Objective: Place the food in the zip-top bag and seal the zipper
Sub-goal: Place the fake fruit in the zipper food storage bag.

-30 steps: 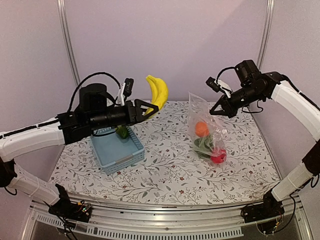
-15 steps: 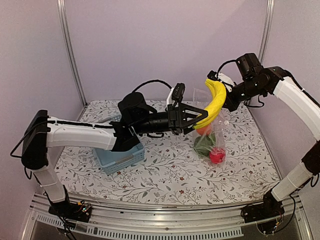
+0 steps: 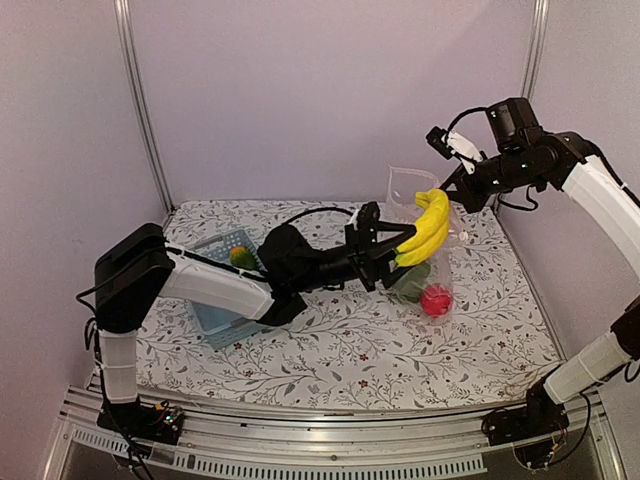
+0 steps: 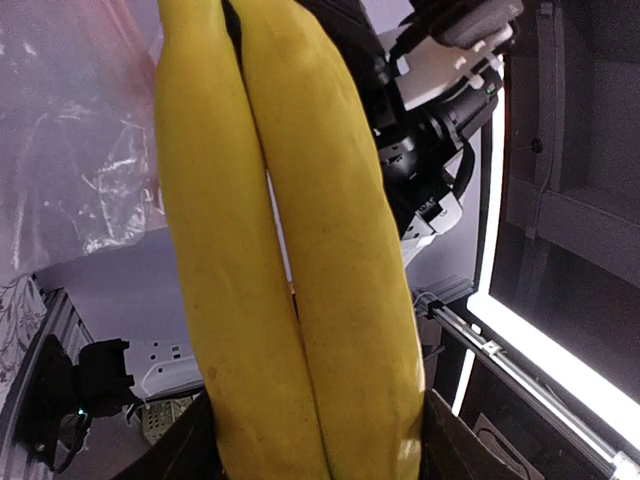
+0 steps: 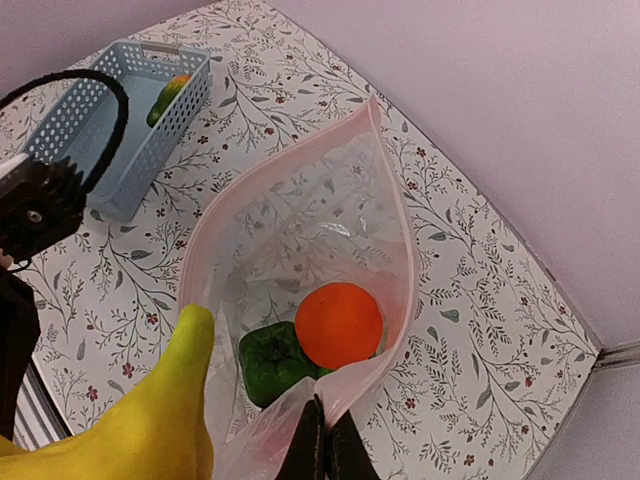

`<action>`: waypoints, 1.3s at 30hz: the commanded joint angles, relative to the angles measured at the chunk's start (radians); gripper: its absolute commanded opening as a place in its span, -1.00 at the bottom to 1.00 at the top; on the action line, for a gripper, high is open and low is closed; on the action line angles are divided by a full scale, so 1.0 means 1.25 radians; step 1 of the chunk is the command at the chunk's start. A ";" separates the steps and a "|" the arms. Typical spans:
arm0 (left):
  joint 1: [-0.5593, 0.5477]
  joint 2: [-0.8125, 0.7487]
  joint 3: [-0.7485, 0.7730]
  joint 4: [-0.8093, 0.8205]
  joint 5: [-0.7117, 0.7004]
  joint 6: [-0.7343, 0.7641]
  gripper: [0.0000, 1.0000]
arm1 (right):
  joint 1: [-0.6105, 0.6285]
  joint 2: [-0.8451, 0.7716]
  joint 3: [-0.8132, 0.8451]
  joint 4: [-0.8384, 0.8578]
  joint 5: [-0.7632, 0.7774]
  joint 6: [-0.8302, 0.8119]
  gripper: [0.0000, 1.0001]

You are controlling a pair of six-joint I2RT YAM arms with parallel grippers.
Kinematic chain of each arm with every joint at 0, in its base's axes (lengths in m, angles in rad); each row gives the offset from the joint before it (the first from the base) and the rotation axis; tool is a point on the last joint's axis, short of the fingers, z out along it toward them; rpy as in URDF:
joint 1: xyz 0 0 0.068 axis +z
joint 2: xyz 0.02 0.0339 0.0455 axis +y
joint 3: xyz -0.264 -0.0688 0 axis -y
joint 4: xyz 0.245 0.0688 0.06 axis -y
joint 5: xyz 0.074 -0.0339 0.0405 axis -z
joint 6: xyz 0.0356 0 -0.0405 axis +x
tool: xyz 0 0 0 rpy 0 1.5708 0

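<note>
My left gripper (image 3: pixel 398 246) is shut on a yellow banana (image 3: pixel 427 228), which fills the left wrist view (image 4: pixel 300 240) between the dark fingers (image 4: pixel 455 448). The banana's tip (image 5: pixel 165 415) hangs at the open mouth of the clear zip-top bag (image 5: pixel 300 230). My right gripper (image 5: pixel 325 440) is shut on the bag's near edge and holds it up (image 3: pixel 460 192). The pinkish zipper (image 5: pixel 397 210) rims the mouth. Inside lie an orange (image 5: pixel 340 325) and a dark green piece (image 5: pixel 272 362). A pinkish-red ball (image 3: pixel 434 300) shows at the bag's bottom.
The light blue basket (image 3: pixel 222 305) stands at the left on the flowered table and holds an orange-green mango (image 3: pixel 240 257); both also show in the right wrist view, basket (image 5: pixel 110 130) and mango (image 5: pixel 170 95). Metal posts (image 3: pixel 140 100) stand at the back corners.
My left arm has carried the banana from above the basket rightward to the bag's mouth. The right gripper has lifted the bag's edge slightly higher.
</note>
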 commanded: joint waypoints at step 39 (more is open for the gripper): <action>0.104 -0.184 0.017 -0.676 -0.014 0.366 -0.48 | 0.055 -0.065 -0.116 0.134 0.162 -0.163 -1.00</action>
